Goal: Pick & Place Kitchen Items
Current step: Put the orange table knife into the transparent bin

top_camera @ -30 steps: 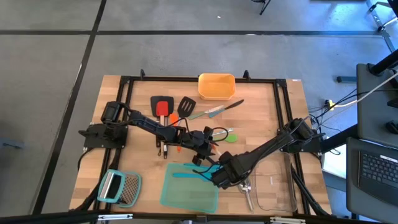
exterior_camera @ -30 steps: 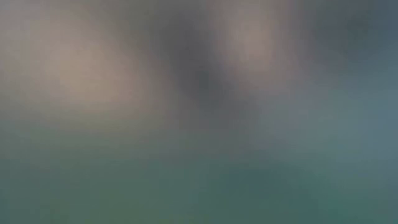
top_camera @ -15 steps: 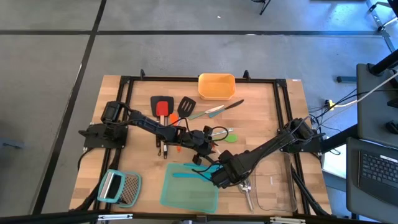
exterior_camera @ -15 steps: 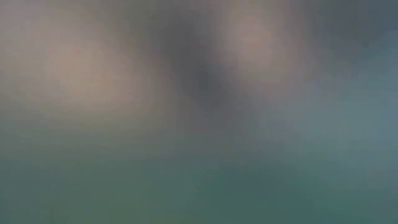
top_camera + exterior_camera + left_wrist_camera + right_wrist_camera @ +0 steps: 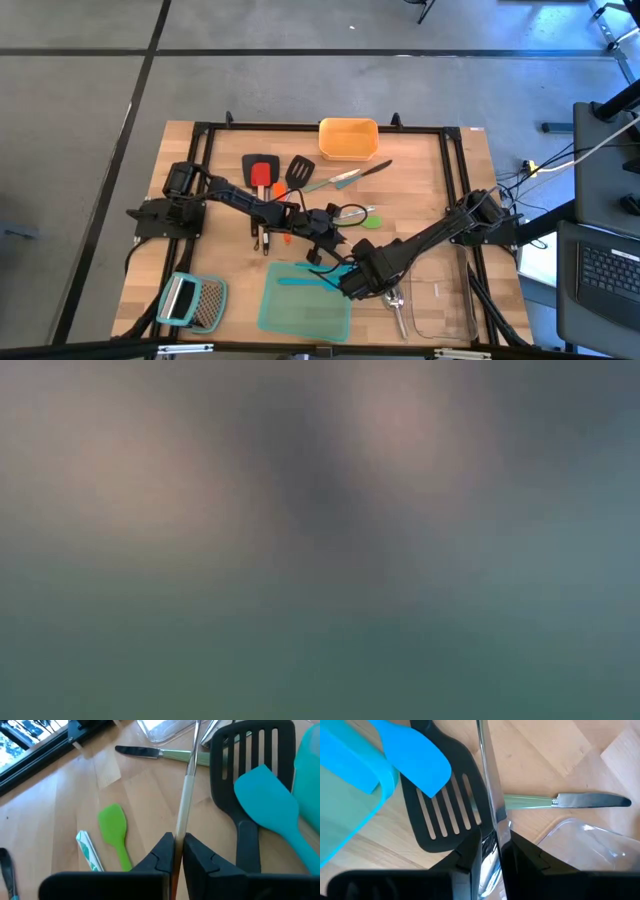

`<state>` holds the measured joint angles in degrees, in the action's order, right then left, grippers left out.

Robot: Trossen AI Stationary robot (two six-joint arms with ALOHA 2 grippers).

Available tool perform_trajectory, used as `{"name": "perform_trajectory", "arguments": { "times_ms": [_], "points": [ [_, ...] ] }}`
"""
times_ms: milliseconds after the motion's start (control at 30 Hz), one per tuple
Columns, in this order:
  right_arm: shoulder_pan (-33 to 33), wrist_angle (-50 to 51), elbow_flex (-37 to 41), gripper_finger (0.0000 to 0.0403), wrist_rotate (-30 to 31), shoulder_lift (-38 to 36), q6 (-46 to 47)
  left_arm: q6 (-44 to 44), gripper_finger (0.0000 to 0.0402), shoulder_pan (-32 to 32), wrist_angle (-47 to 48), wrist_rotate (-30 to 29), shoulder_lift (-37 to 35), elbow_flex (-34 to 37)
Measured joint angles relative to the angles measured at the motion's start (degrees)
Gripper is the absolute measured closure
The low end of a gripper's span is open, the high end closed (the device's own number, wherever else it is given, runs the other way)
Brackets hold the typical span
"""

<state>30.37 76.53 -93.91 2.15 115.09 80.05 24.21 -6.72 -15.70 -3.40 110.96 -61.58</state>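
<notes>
Wooden tabletop (image 5: 420,180) inside a black frame, on grey floor, carries the utensils; the teal container (image 5: 305,310) serves as landmark. Just beyond its far edge the left gripper (image 5: 330,240) has its fingers (image 5: 162,855) pinched shut on a slim pale utensil handle (image 5: 187,795). At the container's right corner the right gripper (image 5: 352,285) has its fingers (image 5: 470,850) closed on a shiny metal shaft (image 5: 487,785). A black slotted turner (image 5: 442,815) lies against the container's edge with a teal silicone spatula (image 5: 410,757) across it. A green spatula (image 5: 114,827) and a green-handled knife (image 5: 155,753) lie farther off.
</notes>
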Motion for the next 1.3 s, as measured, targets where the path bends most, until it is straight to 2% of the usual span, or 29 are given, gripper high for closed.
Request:
{"name": "perform_trajectory", "arguments": {
  "times_ms": [333,500,1067,1300],
  "points": [
    [0.0,-0.1,0.0,0.0318,0.1,0.0,-1.7,-1.3,0.0389,0.2,0.3,5.1,0.0,-0.2],
    [0.0,-0.5,0.0,0.0318,2.2,0.0,-2.9,-1.7,0.0389,0.3,1.1,8.0,0.0,-0.3],
    [0.0,0.6,0.0,0.0318,5.0,0.0,-5.7,-4.0,0.0390,3.3,7.7,11.7,-0.1,-0.3],
    [-0.7,0.7,-1.0,0.0318,6.1,0.1,-6.1,-3.9,0.0390,3.2,8.6,9.3,-0.5,-0.2]
  ]
}}
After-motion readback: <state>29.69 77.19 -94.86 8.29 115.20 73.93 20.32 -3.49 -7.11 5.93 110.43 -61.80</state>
